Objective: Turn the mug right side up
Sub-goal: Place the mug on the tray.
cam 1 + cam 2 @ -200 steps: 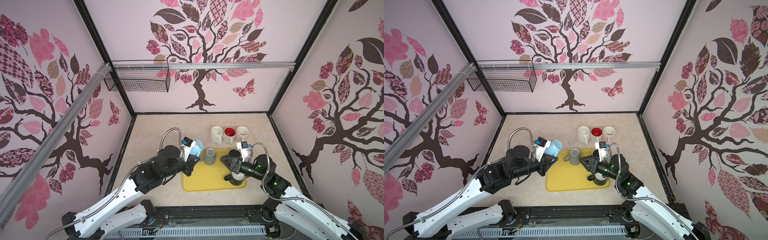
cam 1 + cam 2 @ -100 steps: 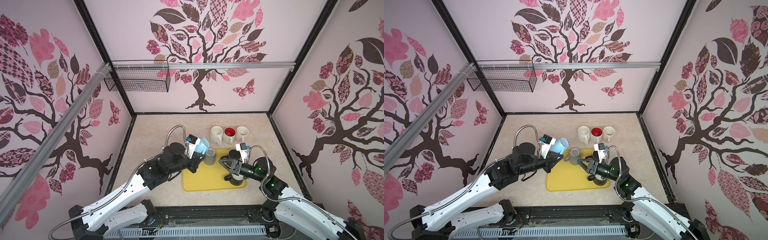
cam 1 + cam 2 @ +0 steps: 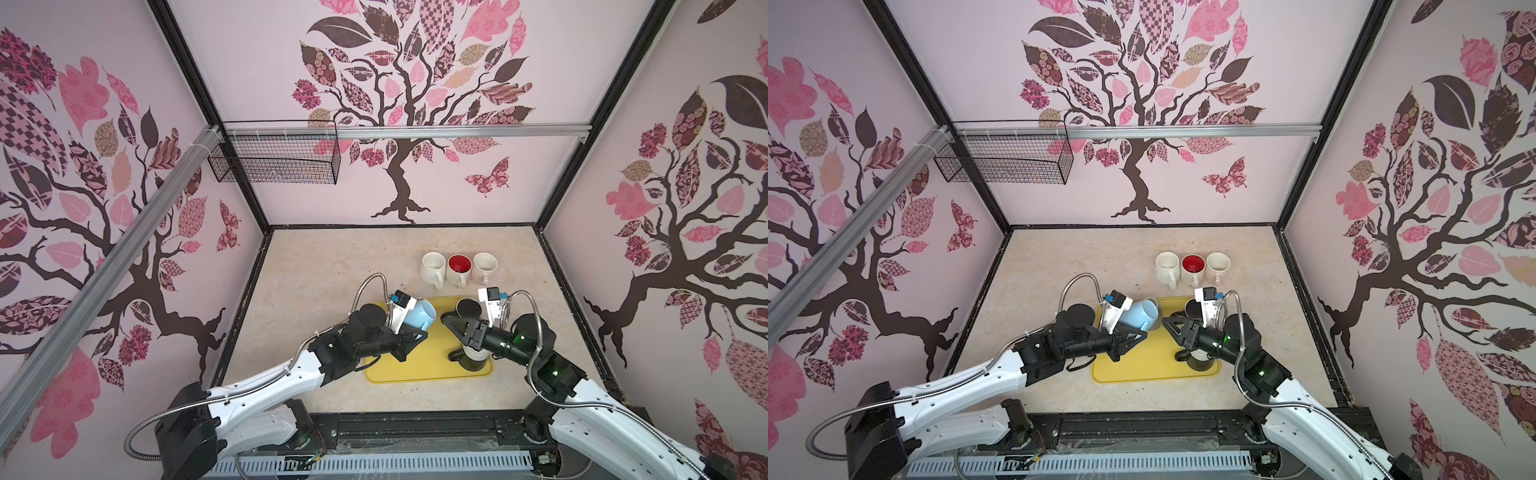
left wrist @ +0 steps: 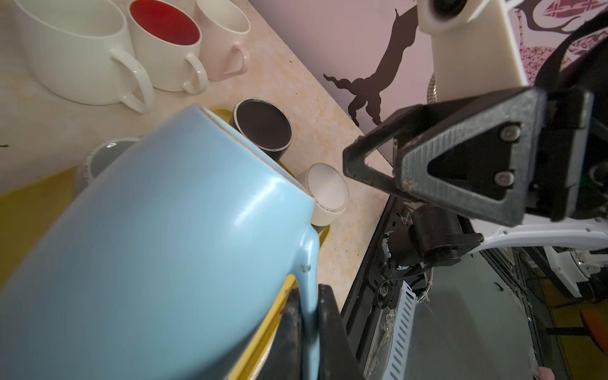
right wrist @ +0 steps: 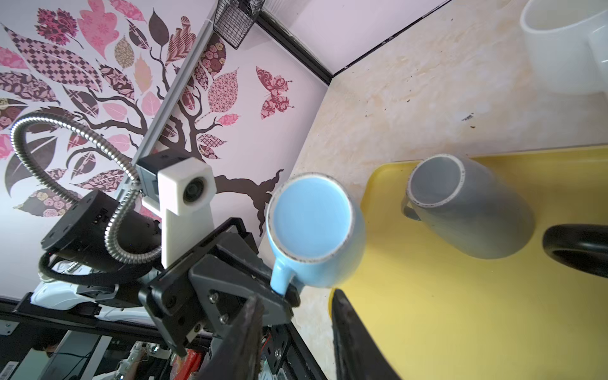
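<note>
The left arm (image 3: 266,390) and right arm (image 3: 602,409) have white shells far from the jaws and black joints nearer them. Ribbed grey triangular fingers (image 4: 460,139) carry silver screws (image 4: 509,132). Behind the jaws sits a white camera block (image 5: 186,190) with a metal hose (image 5: 65,121).

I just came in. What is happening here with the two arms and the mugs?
The left pincer is shut on the handle of the blue mug, held tilted in the air over the yellow tray's edge, not yet upright. The right pincer is open and empty beside it. A grey mug stands upside down on the tray.
</note>
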Motion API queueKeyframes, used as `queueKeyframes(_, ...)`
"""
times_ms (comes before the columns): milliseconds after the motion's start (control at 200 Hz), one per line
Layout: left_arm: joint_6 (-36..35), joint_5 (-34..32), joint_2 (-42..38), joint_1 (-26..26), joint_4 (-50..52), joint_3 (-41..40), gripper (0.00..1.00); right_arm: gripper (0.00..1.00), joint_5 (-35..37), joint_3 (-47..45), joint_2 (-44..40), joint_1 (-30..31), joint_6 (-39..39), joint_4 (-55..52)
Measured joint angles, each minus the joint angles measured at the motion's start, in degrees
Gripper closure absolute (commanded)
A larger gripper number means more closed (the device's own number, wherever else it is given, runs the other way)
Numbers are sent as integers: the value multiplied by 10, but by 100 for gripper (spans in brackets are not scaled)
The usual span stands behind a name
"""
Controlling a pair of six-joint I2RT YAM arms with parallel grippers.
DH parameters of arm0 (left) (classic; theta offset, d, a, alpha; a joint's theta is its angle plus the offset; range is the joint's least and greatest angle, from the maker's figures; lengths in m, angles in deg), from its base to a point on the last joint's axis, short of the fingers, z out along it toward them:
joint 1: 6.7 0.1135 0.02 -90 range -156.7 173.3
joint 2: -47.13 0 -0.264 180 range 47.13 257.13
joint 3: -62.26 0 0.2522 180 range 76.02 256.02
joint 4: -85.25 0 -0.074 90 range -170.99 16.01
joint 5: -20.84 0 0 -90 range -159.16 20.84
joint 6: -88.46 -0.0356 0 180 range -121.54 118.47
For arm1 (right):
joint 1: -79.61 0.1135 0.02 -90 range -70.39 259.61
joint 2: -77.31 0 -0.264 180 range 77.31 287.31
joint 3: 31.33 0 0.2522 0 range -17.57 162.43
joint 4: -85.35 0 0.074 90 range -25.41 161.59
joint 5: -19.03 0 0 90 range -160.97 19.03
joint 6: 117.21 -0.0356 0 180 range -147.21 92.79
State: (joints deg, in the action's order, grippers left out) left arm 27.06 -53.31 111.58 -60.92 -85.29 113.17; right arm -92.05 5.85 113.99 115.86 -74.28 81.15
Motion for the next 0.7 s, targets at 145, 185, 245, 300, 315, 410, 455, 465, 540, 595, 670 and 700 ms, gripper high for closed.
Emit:
queueKeyframes(145,17,12,45,-1,-108,-42,100,63,14,0,0,0,10,-20)
queueKeyframes(185,21,15,60,-1,-137,-48,100,63,17,0,0,0,13,-23)
queueKeyframes(245,27,21,79,0,-178,-57,100,63,21,0,0,0,18,-28)
queueKeyframes(300,32,28,94,2,-219,-67,100,63,24,0,0,0,23,-34)
queueKeyframes(315,33,31,99,2,-232,-71,100,63,25,0,1,0,24,-35)
queueKeyframes(410,45,48,128,9,-302,-93,100,63,33,3,5,0,32,-50)
queueKeyframes(455,51,55,144,13,-337,-102,100,63,36,5,7,0,35,-53)
queueKeyframes(465,54,55,148,14,-345,-104,100,63,36,6,7,0,36,-53)
queueKeyframes(540,65,64,180,20,-399,-117,100,63,40,8,10,0,40,-55)
queueKeyframes(595,75,69,209,22,-440,-124,100,63,44,8,13,0,44,-56)
queueKeyframes(670,88,74,248,24,-494,-133,100,63,48,10,18,0,49,-60)
queueKeyframes(700,92,78,262,24,-510,-135,100,63,49,10,20,0,51,-62)
